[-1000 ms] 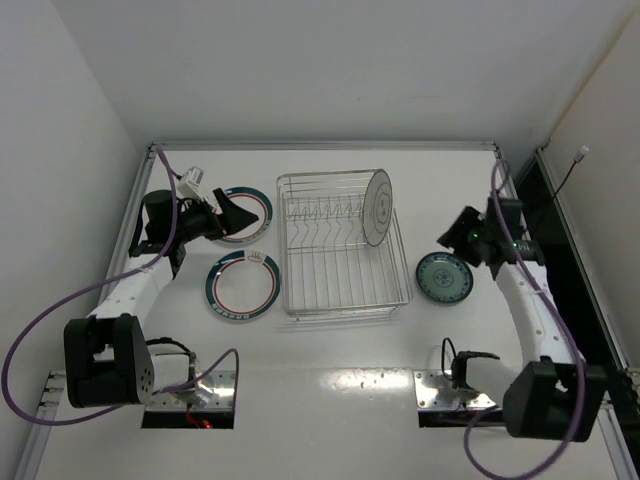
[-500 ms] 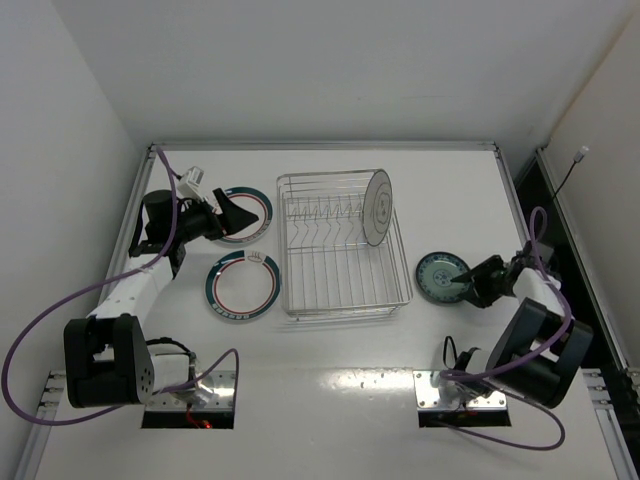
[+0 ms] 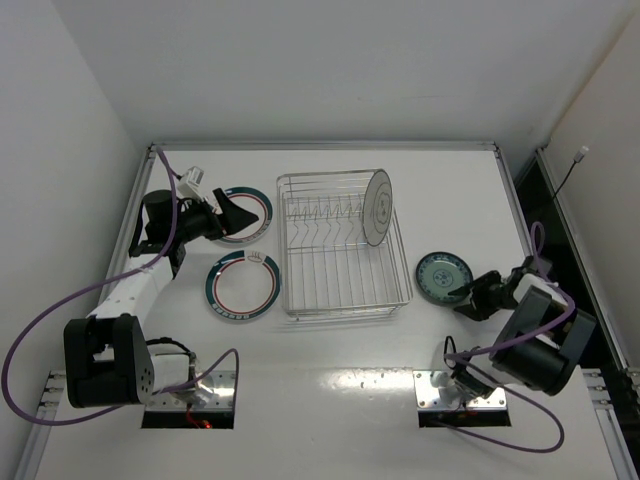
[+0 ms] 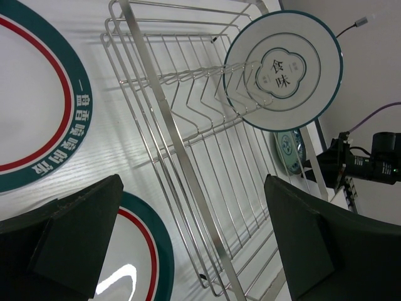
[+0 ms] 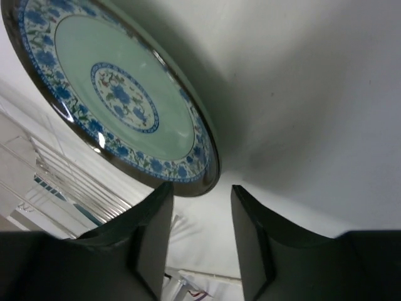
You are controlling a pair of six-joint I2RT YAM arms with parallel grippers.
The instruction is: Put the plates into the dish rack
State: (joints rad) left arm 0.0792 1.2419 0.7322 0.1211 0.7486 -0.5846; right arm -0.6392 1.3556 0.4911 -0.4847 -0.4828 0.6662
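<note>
Right hand (image 3: 476, 296) has swung down to desk (image 3: 460, 190) level, fingers apart at the rim of the small teal plate (image 3: 444, 276), lying flat right of the dish rack (image 3: 345, 311); I expect the grasp next

The small plate (image 3: 444, 276) lies just ahead of the right pincer (image 3: 472, 298), the dish rack (image 3: 343, 250) beyond, an upright plate (image 3: 379, 208) in its nearer end; the far flat plate (image 3: 252, 214) lies under the left pincer (image 3: 226, 213), the near flat plate (image 3: 243, 287) beside it.
</note>
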